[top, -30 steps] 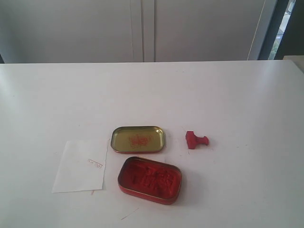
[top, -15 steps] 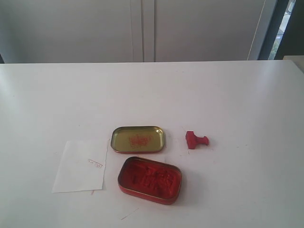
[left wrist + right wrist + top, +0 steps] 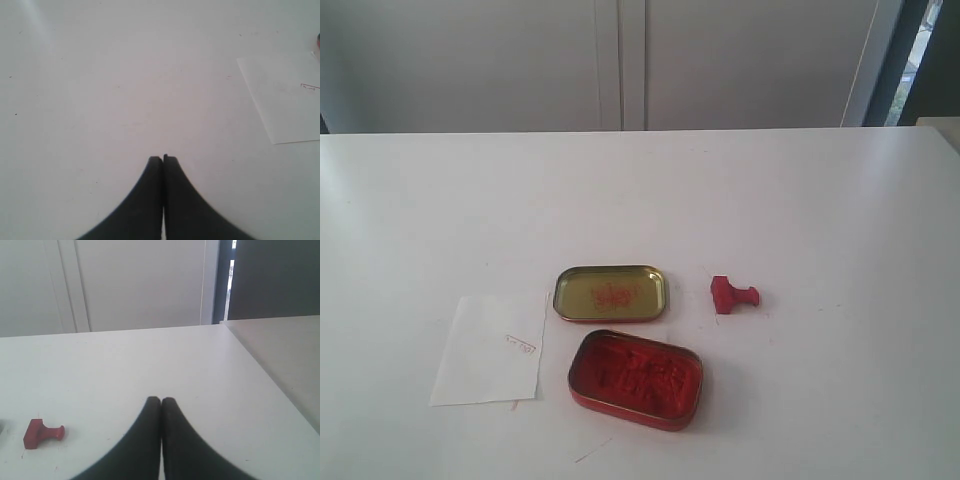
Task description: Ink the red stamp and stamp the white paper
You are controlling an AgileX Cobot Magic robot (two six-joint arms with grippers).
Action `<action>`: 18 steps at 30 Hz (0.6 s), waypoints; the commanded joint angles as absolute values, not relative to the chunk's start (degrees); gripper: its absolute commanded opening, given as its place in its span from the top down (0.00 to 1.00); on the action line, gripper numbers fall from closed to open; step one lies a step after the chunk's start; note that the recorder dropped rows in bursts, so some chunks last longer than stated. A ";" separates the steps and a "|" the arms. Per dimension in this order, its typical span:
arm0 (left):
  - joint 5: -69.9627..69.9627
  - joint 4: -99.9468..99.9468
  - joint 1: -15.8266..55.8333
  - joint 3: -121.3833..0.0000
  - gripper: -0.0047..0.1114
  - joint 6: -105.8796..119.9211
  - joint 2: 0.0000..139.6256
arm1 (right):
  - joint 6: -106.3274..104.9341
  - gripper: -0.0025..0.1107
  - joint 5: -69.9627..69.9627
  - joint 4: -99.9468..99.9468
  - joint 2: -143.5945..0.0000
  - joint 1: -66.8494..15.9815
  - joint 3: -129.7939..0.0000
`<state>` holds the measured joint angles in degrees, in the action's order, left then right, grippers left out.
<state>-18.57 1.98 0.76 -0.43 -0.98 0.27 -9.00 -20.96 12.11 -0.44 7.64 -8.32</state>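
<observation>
The red stamp point(image 3: 732, 295) lies on its side on the white table, right of the two tins; the right wrist view also catches the stamp point(image 3: 41, 433). The white paper point(image 3: 490, 348), with a faint red mark, lies flat left of the tins, and its corner shows as the paper point(image 3: 287, 97) in the left wrist view. My left gripper point(image 3: 163, 158) is shut with nothing in it, over bare table well away from the paper. My right gripper point(image 3: 161, 399) is shut and empty, apart from the stamp. Neither gripper appears in the exterior view.
An open red tin of ink paste point(image 3: 636, 378) sits near the front edge, with its gold-lined lid point(image 3: 610, 293) just behind it. The table's right edge point(image 3: 260, 370) runs close to my right gripper. Grey cabinet doors point(image 3: 620, 60) stand behind the table.
</observation>
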 commanded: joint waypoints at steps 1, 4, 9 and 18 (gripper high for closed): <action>-19.08 2.06 0.66 0.00 0.96 -1.23 0.00 | -8.15 0.98 -20.48 12.12 -0.12 8.00 -7.90; -19.08 2.06 0.66 0.00 0.96 -1.23 0.00 | -3.36 0.98 -20.48 12.12 -0.12 8.00 -7.90; -19.08 2.06 0.66 0.00 0.96 -1.23 0.00 | -1.21 0.98 -20.48 12.12 -0.12 8.00 -7.90; -19.08 2.06 0.66 0.00 0.96 -1.23 0.00 | -1.21 0.98 -20.48 9.73 0.00 8.00 -7.39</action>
<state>-18.57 1.98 0.76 -0.43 -0.98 0.27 -1.56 -20.96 11.32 -0.31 7.64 -8.22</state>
